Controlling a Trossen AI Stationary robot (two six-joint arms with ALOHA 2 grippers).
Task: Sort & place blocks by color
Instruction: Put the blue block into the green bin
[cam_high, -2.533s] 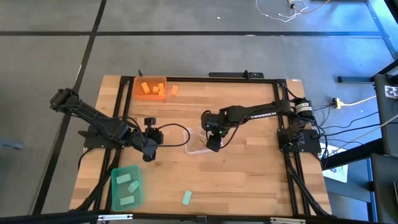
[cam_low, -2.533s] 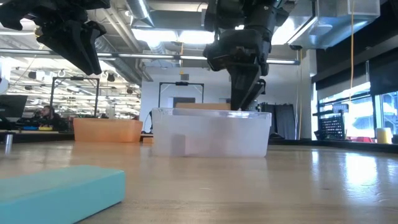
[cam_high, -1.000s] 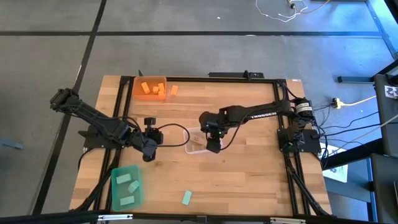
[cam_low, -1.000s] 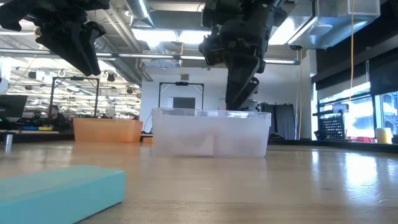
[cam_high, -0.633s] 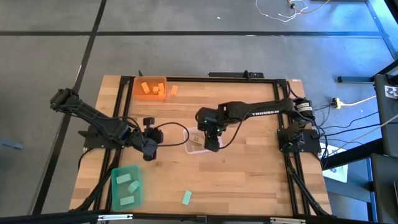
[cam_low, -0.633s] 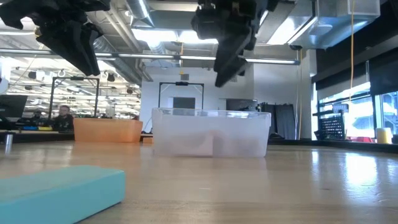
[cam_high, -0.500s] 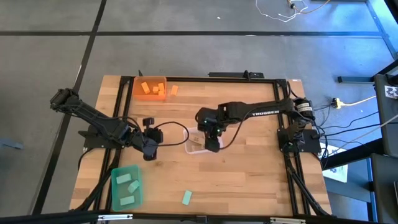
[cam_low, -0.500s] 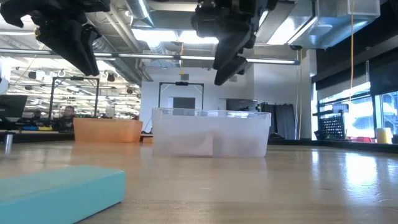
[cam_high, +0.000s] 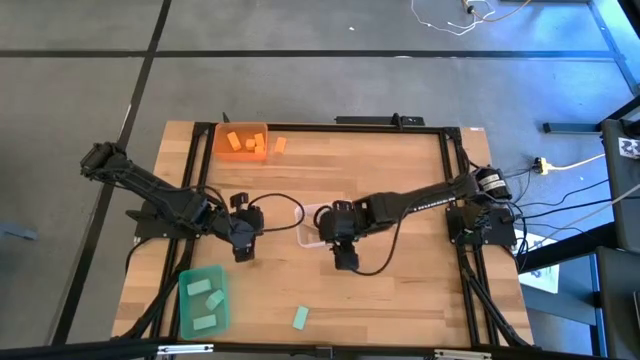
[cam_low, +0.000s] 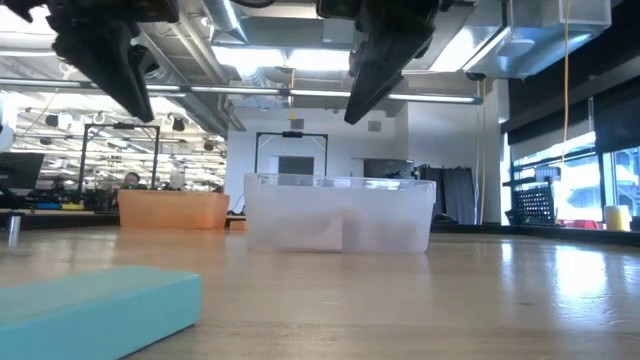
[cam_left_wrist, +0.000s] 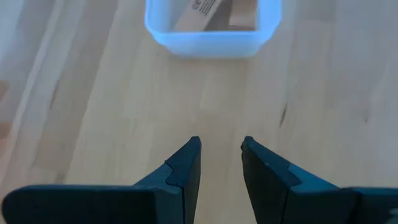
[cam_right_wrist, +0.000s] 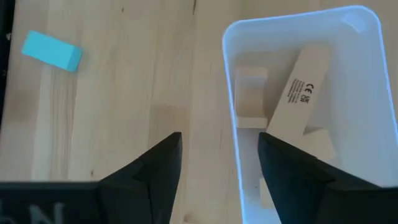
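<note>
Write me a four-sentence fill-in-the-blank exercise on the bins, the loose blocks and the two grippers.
1. The clear plastic bin holds blocks of plain ____ wood.
2. One mint green block lies loose near the ____ plastic bin.
3. One orange block lies ____ the orange plastic bin.
4. The right gripper and the left gripper hold ____.

Missing words: tan; green; beside; nothing

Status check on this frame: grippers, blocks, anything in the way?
Right gripper open, empty, beside clear bin. Left gripper open, empty, waiting. One green block and one orange block loose. Nothing in the way.
</note>
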